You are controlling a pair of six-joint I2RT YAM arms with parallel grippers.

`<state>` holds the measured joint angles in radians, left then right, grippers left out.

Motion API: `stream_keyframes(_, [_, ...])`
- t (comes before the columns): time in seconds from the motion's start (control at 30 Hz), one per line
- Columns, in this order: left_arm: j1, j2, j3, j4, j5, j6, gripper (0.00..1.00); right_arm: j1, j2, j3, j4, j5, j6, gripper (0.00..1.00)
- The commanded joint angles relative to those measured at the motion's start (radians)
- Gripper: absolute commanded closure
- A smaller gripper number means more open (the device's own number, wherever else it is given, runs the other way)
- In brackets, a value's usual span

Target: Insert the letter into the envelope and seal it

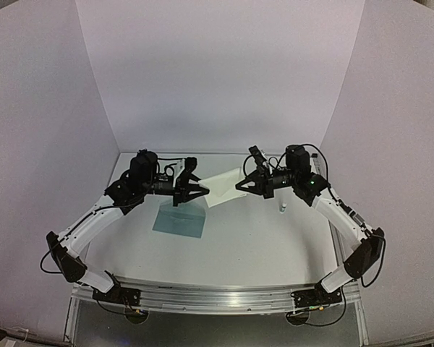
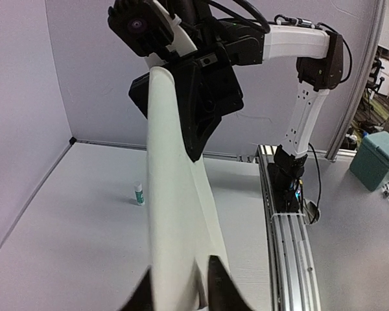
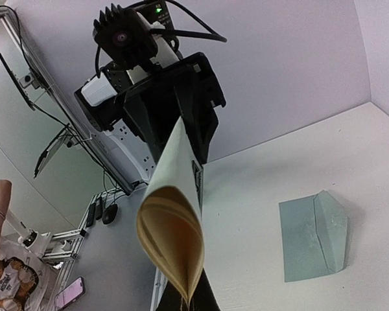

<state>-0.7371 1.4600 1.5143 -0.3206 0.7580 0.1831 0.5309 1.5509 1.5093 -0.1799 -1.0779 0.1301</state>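
The tan letter [image 1: 224,186] hangs in the air between both grippers, bent into a loose fold; its pale back [image 2: 175,194] fills the left wrist view and its tan inner loop [image 3: 172,227] shows in the right wrist view. My right gripper [image 1: 240,186] is shut on the letter's right end, the sheet pinched at its fingertips [image 3: 194,299]. My left gripper [image 1: 202,190] is at the other end, its jaws slightly apart around the sheet [image 2: 179,272]. The teal envelope [image 1: 179,220] lies flat on the table below the left gripper, flap open [image 3: 311,236].
A small glue stick [image 1: 281,210] stands upright on the table right of centre [image 2: 139,194]. An aluminium rail [image 1: 217,296] runs along the near edge. White walls close in the back and sides. A teal box [image 2: 379,159] sits off the table.
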Motion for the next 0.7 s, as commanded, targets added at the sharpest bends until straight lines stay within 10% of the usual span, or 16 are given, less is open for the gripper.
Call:
stream_keyframes(0.0, [0.026,-0.003,0.018,0.049,-0.009,-0.078,0.53,0.008,-0.014,0.025,0.022,0.06,0.032,1.0])
stream_keyframes(0.23, [0.094,-0.018,-0.02,0.118,0.042,-0.208,0.26,0.008,-0.078,-0.025,0.15,0.173,0.126,1.0])
stream_keyframes(0.4, [0.093,-0.037,-0.085,0.243,0.105,-0.322,0.24,0.008,-0.123,-0.151,0.516,0.241,0.301,1.0])
stream_keyframes(0.67, [0.092,-0.023,-0.127,0.43,0.107,-0.443,0.23,0.009,-0.062,-0.102,0.605,0.184,0.395,1.0])
